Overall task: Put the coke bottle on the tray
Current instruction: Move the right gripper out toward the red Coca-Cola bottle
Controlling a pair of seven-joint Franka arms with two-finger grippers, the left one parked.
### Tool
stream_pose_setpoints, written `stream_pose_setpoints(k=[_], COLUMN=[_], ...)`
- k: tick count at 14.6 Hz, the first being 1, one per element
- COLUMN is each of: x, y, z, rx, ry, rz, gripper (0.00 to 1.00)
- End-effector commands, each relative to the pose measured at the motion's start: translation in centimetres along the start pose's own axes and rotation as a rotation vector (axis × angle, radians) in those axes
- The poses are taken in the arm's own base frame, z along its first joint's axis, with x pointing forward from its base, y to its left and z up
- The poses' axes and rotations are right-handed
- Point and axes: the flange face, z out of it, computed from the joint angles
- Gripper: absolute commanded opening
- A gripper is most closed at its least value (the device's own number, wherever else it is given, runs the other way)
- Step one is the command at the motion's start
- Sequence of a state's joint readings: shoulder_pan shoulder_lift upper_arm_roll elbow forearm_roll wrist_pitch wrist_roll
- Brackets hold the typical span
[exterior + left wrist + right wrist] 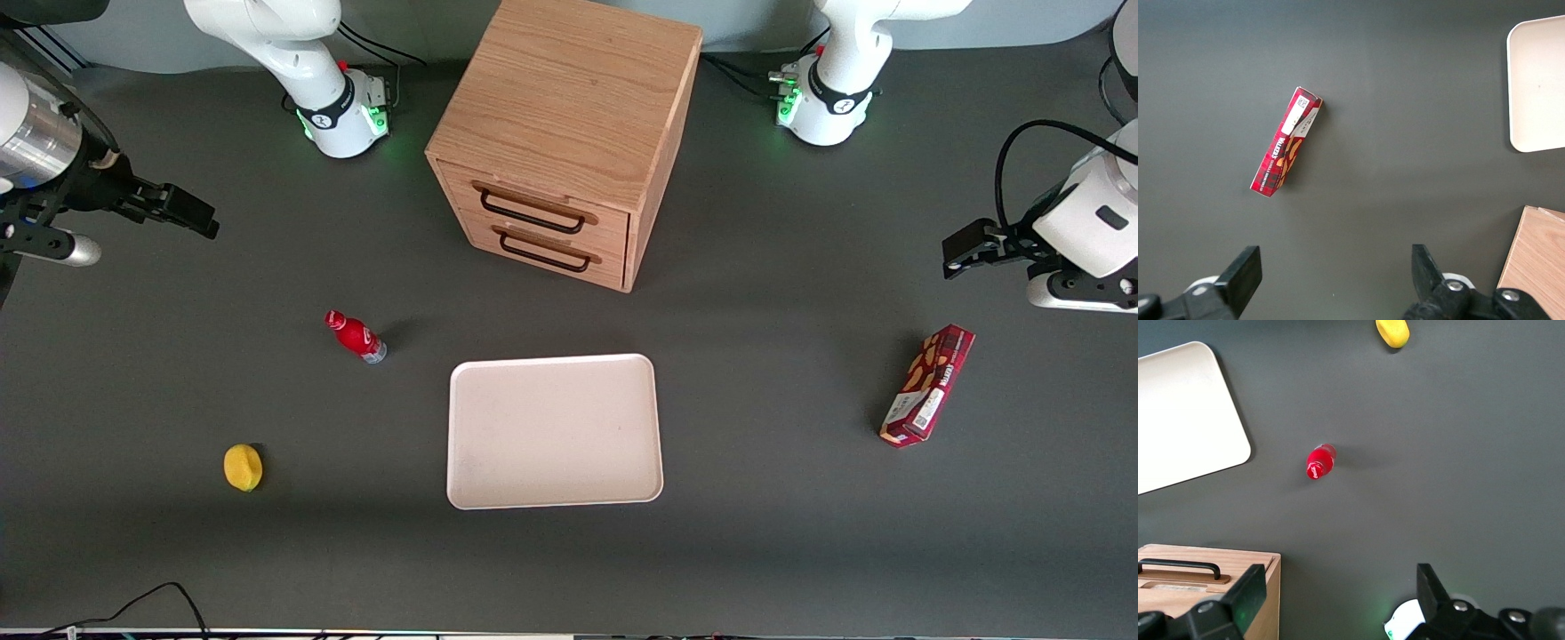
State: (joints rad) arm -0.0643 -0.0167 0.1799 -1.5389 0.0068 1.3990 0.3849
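The coke bottle (355,336), small and red with a red cap and clear base, stands on the dark table beside the tray, toward the working arm's end. It also shows in the right wrist view (1320,461). The pale cream-pink tray (555,431) lies flat in the middle of the table, nearer the front camera than the drawer cabinet; two rounded corners of the tray show in the right wrist view (1185,413). My right gripper (182,212) is open and empty, held high above the table, well away from the bottle; its fingers (1248,593) stand wide apart.
A wooden two-drawer cabinet (564,133) stands farther from the front camera than the tray. A yellow lemon-like object (243,467) lies nearer the front camera than the bottle. A dark red snack box (927,384) lies toward the parked arm's end.
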Motion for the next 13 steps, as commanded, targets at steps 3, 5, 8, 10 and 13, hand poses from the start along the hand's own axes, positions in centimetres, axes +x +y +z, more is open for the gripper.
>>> stream_pose_setpoints(k=[3, 5, 8, 10, 13], x=[0.2, 0.5, 0.8, 1.0, 0.9], y=[0.3, -0.5, -3.9, -5.2, -5.7], z=[-0.5, 1.1, 8.4, 13.5, 19.6], rx=[0.024, 0.034, 0.046, 0.043, 0.036], ry=[-0.036, -0.069, -0.072, -0.059, -0.009], rz=[0.021, 0.003, -0.024, -0.033, -0.026], gripper=[1.0, 1.0, 1.0, 1.0, 1.0])
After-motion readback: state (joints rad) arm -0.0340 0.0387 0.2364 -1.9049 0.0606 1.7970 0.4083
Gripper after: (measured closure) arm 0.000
